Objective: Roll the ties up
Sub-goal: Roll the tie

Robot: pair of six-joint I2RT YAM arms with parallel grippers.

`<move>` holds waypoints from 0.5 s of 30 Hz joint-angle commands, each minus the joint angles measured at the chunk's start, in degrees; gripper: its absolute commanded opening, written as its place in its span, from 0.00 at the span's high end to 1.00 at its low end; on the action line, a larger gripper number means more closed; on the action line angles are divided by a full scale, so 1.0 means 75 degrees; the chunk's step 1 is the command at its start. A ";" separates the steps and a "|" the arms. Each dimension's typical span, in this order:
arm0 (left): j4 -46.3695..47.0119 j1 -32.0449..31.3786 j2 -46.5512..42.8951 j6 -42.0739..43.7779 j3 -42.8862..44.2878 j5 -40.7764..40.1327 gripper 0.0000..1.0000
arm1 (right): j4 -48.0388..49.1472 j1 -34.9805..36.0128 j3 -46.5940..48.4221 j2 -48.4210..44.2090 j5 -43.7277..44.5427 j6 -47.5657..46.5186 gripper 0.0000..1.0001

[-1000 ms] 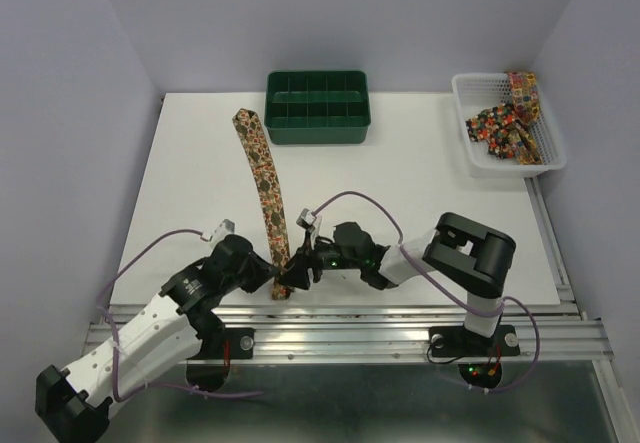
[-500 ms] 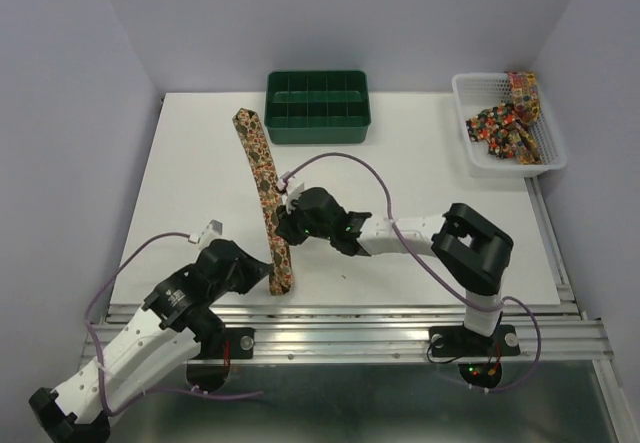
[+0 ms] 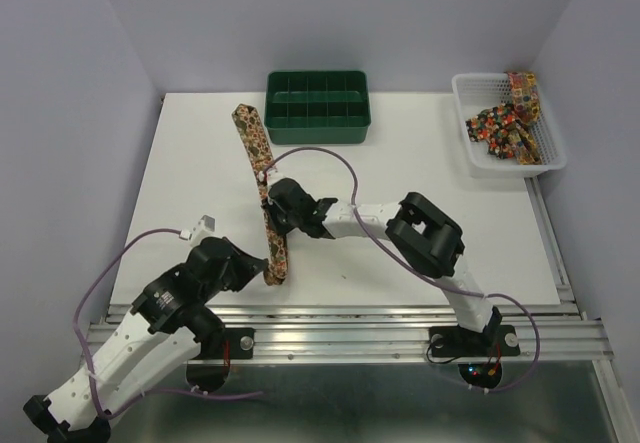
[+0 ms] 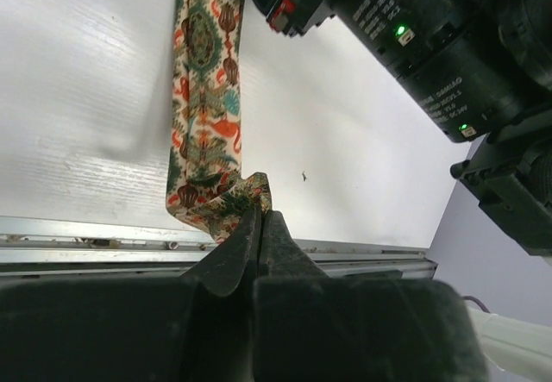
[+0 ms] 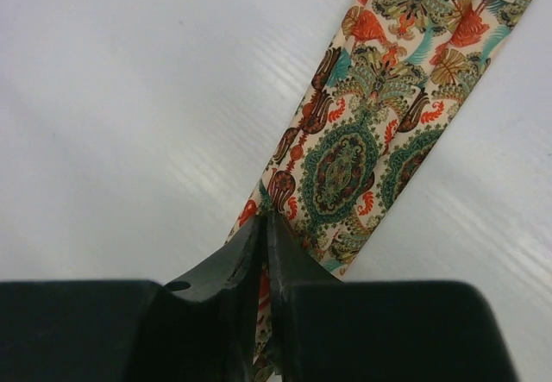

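Observation:
One tie, a long narrow strip with a busy brown, red and teal print, lies on the white table, running from beside the green tray down toward the near edge. My left gripper is shut on its near end, and the fabric bunches up at the tips of this gripper. My right gripper sits about midway along the tie. In the right wrist view this gripper is shut, pinching the left edge of the tie. More ties lie heaped in the basket.
A green compartment tray stands at the back centre. A white mesh basket sits at the back right corner. A metal rail runs along the table's near edge, just in front of the tie's held end. Purple walls close in on both sides.
My right gripper has travelled from the tie's near end up along it to its middle and closed on the fabric. My left arm drew back slightly, still gripping the near end.

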 commanded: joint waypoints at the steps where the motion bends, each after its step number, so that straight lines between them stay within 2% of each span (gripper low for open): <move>1: -0.0144 -0.0054 -0.0052 0.0180 0.0289 -0.0215 1.00 | -0.1024 -0.0318 0.0597 0.0617 0.1271 0.0437 0.88; 6: -0.0215 -0.0054 -0.0052 0.0169 0.0395 -0.0449 1.00 | -0.0909 -0.0728 0.0634 0.0840 0.1167 0.0930 0.89; 15: -0.0180 -0.0054 0.0346 0.0274 0.0571 -0.0519 1.00 | -0.0957 -0.0752 0.1126 0.0993 0.1590 0.0486 0.88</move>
